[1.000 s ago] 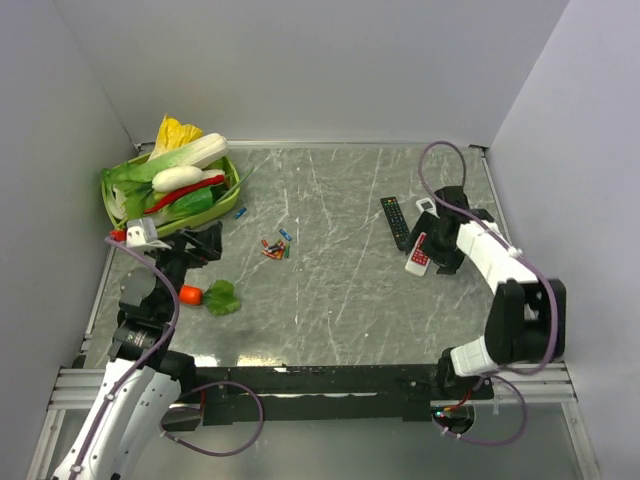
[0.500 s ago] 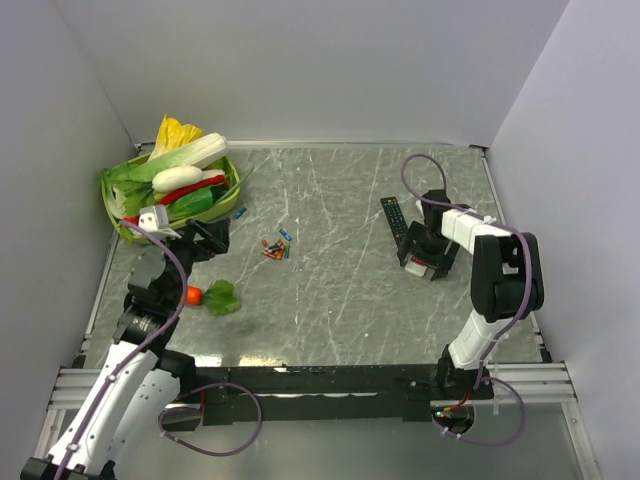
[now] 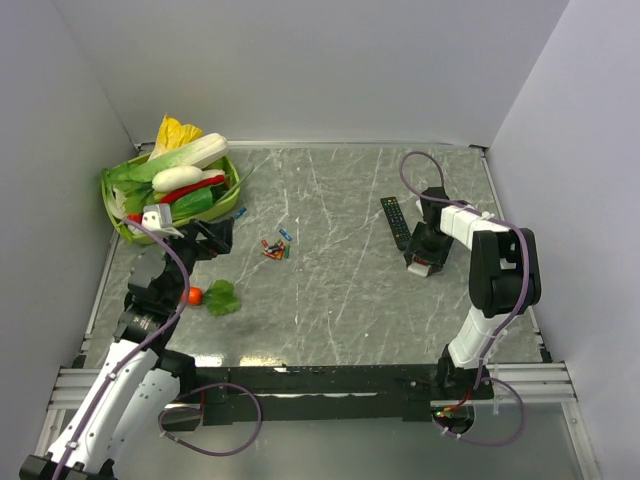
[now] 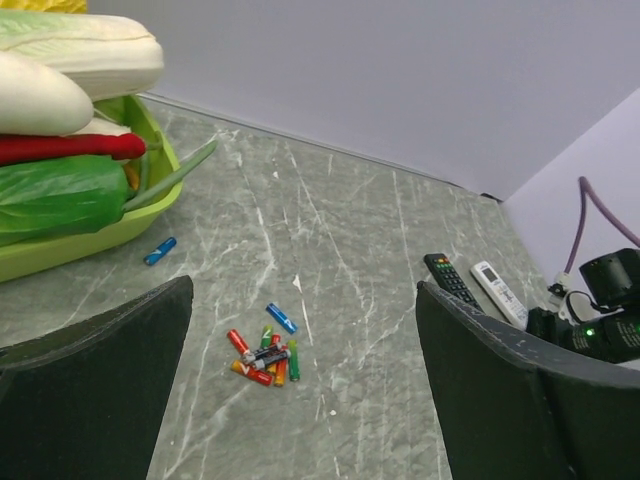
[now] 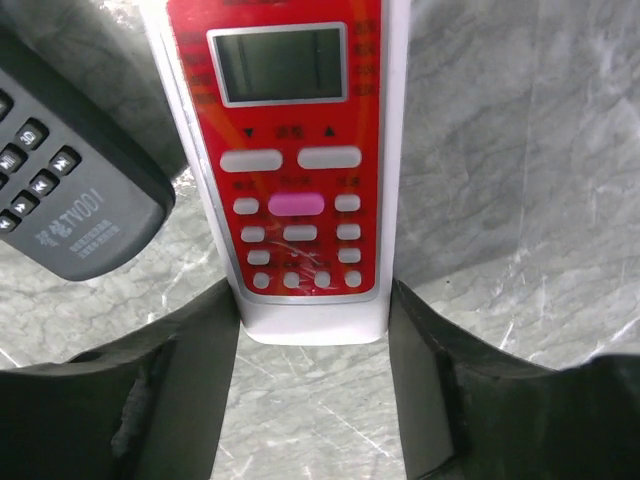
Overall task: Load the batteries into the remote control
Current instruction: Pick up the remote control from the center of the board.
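R gripper: jaws pressed on both sides of the remote control, only at its bottom end, which lies face up on the table. Risk: w/ a grip so near the end it may tilt or slip when lifted. The black remote just beside could be knocked. L gripper: jaws wide apart, holding nothing, facing the batteries. They lie well apart from the remote, w/ free table between. The side wall is near on the right.

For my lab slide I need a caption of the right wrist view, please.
Right pincer clasps the red-faced remote control by both sides, a black remote beside it on the marbled table.
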Robot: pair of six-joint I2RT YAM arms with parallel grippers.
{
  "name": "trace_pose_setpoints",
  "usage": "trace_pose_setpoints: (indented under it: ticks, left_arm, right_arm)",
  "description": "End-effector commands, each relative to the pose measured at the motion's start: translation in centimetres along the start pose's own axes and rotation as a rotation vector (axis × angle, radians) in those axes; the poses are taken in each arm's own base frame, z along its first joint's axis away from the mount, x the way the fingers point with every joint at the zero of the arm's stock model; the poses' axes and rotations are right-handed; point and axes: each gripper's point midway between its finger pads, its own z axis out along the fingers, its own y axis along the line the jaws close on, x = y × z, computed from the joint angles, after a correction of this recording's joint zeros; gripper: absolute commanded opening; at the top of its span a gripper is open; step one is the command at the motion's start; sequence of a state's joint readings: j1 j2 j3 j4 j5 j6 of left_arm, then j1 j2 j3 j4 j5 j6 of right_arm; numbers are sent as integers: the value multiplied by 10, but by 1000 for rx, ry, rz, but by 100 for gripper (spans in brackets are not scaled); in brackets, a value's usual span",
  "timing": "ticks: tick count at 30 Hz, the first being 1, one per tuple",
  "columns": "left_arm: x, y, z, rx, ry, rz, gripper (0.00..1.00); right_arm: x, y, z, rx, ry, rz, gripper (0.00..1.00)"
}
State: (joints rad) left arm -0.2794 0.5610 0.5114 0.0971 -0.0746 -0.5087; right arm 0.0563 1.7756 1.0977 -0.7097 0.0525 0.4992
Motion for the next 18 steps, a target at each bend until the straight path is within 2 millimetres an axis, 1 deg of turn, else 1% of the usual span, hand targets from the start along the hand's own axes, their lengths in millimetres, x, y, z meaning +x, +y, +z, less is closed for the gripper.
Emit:
trace_pose_setpoints:
  ticks: [1, 3, 4, 5, 6, 7, 8, 9, 10, 11, 12, 13, 14, 15, 16, 17, 18]
  left_arm:
    - [-21, -26, 2, 107, -50, 18, 97]
    - [-14, -30, 5, 137, -25, 20, 97]
    - [-9, -36, 5, 179, -3, 19, 97]
    - [-6, -40, 5, 208, 1, 25, 97]
    - [-2, -43, 7, 234, 1, 25, 97]
    - [1, -48, 6, 261, 13, -1, 97]
    - [3, -50, 6, 272, 17, -16, 97]
    - [4, -54, 7, 297, 23, -26, 97]
    - [8, -62, 5, 341, 47, -24, 97]
    - [11, -66, 8, 363, 69, -22, 97]
    - [12, -69, 8, 382, 83, -19, 97]
    - [13, -73, 9, 397, 95, -20, 97]
    - [14, -78, 11, 424, 117, -20, 97]
    - [15, -81, 12, 433, 127, -28, 97]
    - [15, -84, 13, 447, 137, -33, 97]
    - [17, -87, 15, 463, 156, -38, 97]
    - [18, -90, 15, 475, 171, -49, 97]
  right_arm:
    - [-12, 8, -4, -40, -58, 17, 47]
    - [-3, 5, -5, -42, -49, 31, 42]
    - [-2, 7, -13, -56, -67, 31, 37]
    - [1, 6, -16, -60, -73, 34, 36]
    - [6, 5, -18, -59, -76, 40, 33]
    - [6, 8, -30, -72, -110, 33, 30]
    - [7, 9, -35, -81, -127, 28, 29]
    - [6, 12, -49, -107, -164, 22, 28]
    - [6, 17, -56, -128, -183, 4, 28]
    - [9, 29, -65, -167, -205, -35, 28]
    - [6, 38, -82, -211, -255, -84, 29]
    - [7, 46, -91, -242, -283, -121, 29]
    - [12, 66, -104, -304, -319, -190, 29]
    - [11, 76, -122, -357, -374, -249, 29]
    - [13, 85, -132, -393, -403, -282, 24]
    - [24, 104, -145, -503, -394, -335, 23]
    - [27, 120, -165, -602, -443, -383, 20]
